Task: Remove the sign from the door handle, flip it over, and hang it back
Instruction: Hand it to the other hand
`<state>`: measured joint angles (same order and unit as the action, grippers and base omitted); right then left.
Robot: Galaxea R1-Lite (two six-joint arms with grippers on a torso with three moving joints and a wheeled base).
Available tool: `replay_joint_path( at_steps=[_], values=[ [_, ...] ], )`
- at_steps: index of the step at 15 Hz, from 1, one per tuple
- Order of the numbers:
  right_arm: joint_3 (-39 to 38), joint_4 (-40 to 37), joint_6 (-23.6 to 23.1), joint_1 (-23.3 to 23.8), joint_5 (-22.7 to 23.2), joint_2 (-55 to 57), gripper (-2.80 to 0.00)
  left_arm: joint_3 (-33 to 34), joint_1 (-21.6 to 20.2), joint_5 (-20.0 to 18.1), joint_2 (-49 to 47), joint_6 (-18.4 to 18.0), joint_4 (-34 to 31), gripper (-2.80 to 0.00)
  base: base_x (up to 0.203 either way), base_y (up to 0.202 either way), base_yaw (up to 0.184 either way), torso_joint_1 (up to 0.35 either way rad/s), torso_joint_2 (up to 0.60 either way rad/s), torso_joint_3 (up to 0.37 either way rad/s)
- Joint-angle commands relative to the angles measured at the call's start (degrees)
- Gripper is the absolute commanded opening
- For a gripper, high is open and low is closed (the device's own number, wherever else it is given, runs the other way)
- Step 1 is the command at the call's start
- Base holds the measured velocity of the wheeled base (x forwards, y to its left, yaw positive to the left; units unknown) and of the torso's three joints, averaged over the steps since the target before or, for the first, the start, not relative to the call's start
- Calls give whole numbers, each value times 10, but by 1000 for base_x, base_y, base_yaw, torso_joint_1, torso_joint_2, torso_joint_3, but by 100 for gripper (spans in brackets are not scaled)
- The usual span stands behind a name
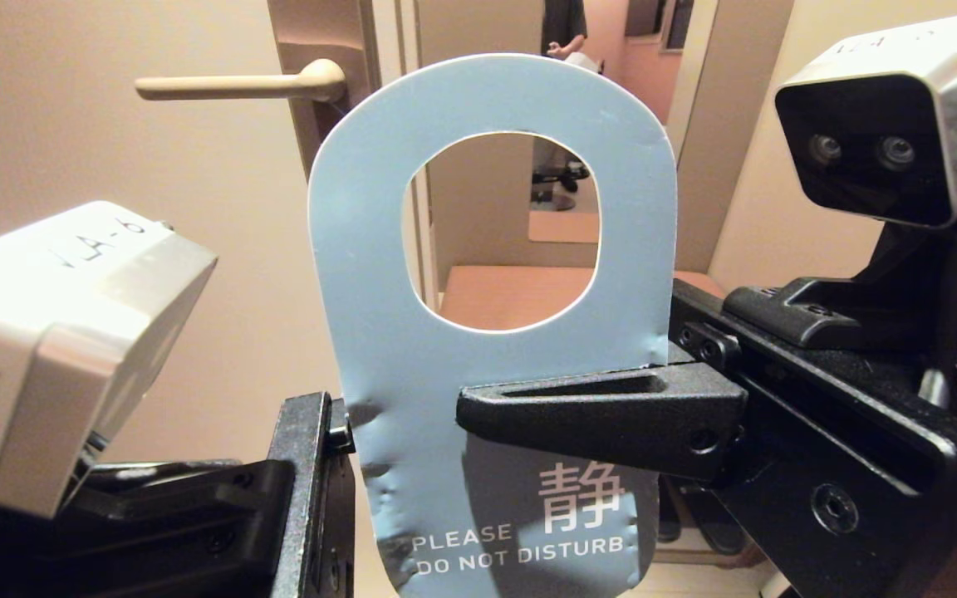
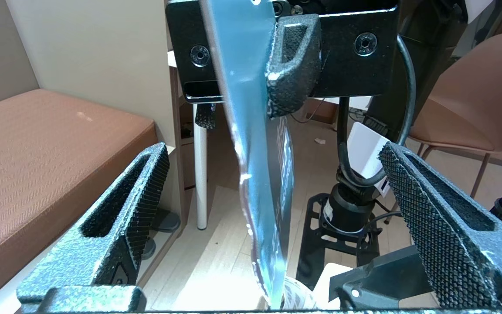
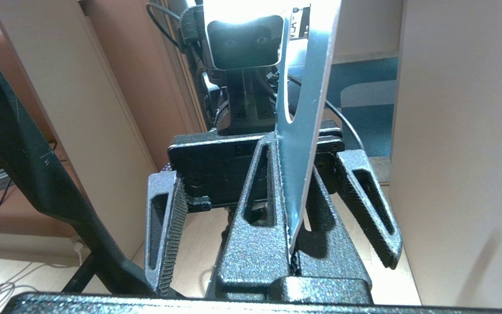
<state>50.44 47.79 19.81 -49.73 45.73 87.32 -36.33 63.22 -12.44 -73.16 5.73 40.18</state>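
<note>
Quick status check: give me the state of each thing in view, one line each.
sign: off the handle, held upright, blue "PLEASE DO NOT DISTURB" side toward the head camera, lower part dented.
door handle: horizontal, bare, nothing hanging on it.
right gripper: shut on the sign's lower half.
left gripper: open, fingers either side of the sign, not touching it.

blue do-not-disturb sign upright, off the handle, cream lever door handle bare behind it
</note>
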Motion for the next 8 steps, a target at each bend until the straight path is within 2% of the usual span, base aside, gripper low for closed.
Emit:
replay_joint_path(
  at_steps=[1,4,5,8],
  values=[
    [-1,3,1,0,3,-1,-280,0,1,0,0,1,2,0,0,0,0,0,0,0],
    [-2,3,1,0,3,-1,-280,0,1,0,1,2,2,0,0,0,0,0,0,0],
    [-2,3,1,0,3,0,-280,0,1,0,1,2,2,-280,0,0,0,0,0,0],
    [-3,3,0,-1,4,0,-280,-1,1,0,3,4,2,-280,0,0,0,0,0,0]
  ],
)
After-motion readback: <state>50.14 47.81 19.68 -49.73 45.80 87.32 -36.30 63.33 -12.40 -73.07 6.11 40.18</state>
